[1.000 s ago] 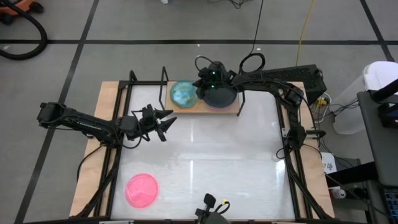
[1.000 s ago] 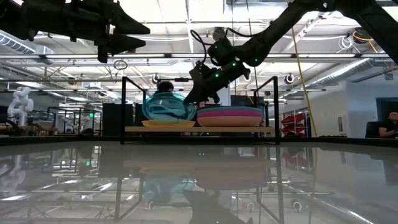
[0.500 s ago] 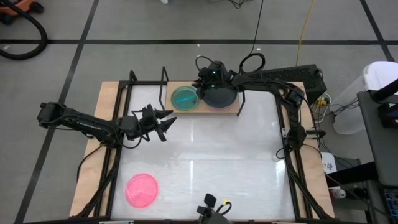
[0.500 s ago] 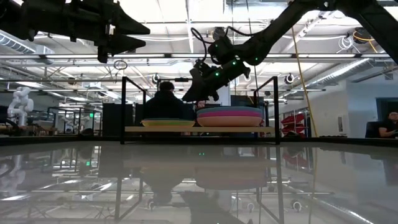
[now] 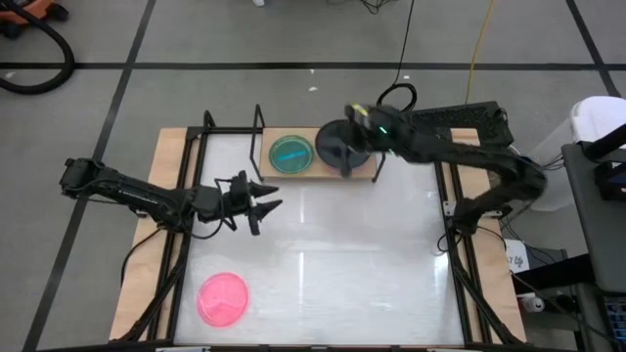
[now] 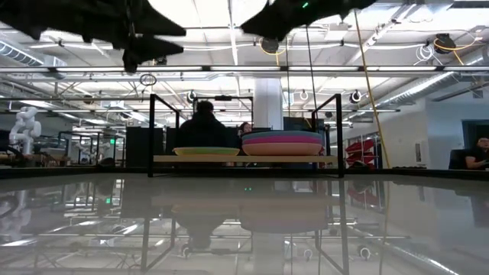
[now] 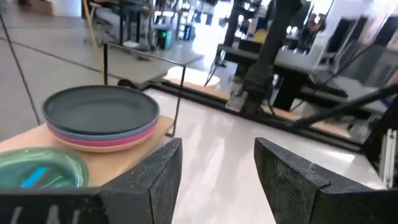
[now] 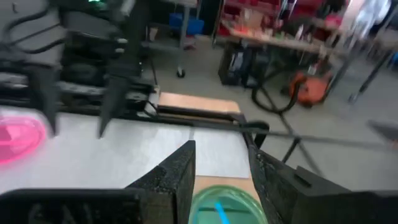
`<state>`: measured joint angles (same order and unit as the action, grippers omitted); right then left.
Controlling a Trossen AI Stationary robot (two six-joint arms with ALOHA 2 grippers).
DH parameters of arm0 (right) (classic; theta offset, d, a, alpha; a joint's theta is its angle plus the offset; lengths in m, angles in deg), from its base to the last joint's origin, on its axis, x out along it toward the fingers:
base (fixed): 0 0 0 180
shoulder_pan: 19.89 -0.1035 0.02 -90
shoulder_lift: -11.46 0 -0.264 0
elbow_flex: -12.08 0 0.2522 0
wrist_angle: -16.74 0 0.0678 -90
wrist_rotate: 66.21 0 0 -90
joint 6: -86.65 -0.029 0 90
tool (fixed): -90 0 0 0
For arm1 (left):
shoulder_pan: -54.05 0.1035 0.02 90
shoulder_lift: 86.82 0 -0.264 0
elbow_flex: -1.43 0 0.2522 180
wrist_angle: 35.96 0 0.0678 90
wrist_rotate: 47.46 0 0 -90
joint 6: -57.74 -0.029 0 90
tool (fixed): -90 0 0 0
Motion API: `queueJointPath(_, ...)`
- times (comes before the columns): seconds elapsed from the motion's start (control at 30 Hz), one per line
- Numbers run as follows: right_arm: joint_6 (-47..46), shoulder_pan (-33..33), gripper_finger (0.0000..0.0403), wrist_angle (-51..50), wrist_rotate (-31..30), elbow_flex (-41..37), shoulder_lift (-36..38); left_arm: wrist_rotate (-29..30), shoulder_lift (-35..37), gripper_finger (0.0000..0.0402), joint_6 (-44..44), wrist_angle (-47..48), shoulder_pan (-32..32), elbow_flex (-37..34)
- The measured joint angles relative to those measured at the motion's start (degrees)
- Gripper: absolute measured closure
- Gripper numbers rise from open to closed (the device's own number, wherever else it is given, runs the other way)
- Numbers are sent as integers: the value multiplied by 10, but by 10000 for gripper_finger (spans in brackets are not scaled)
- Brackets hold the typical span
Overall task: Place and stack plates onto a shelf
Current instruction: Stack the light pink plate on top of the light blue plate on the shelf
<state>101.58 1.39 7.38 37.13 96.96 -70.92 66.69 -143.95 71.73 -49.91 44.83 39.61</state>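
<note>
Hovering above the shelf point(image 5: 323, 168), the right gripper point(image 5: 354, 110) sits over the stack topped by the black plate point(image 5: 339, 147), its fingers apart and carrying nothing. Beside that stack on the wooden board lies the cyan plate point(image 5: 290, 154), flat on a second, shorter pile. Out over the white table point(image 5: 323, 254), the left gripper point(image 5: 266, 200) hangs with fingers spread wide, empty, pointing to the right, past the front of the shelf. Down at the table's near left corner, the hot pink plate point(image 5: 223, 298) lies alone, well apart from both arms.
</note>
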Motion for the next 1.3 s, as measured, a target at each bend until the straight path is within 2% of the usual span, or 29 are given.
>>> queueJointPath(0.13, 8, -67, 272, 81, -59, -126, 108, 45, -39, 197, 0, 99, -32, 67)
queueJointPath(0.27, 22, -117, 273, 177, -95, -261, 194, 34, -102, 197, 3, 197, -49, 141)
queueJointPath(0.37, 10, -141, 273, 235, -131, -346, 249, -23, -144, 197, 41, 329, -53, 203)
queueJointPath(0.53, -16, -176, 273, 291, -134, -442, 321, -136, -197, 197, 127, 525, -48, 280)
queueJointPath(0.7, -6, -196, 273, 337, -135, -484, 362, -285, -227, 197, 163, 638, -43, 287)
queueJointPath(0.8, -5, -198, 273, 335, -136, -490, 376, -344, -241, 197, 177, 709, -54, 282)
queueJointPath(0.93, -4, -198, 273, 331, -137, -490, 376, -362, -243, 197, 176, 772, -84, 282)
queueJointPath(1.3, -11, -198, 273, 323, -138, -491, 374, -355, -250, 197, 198, 741, -193, 282)
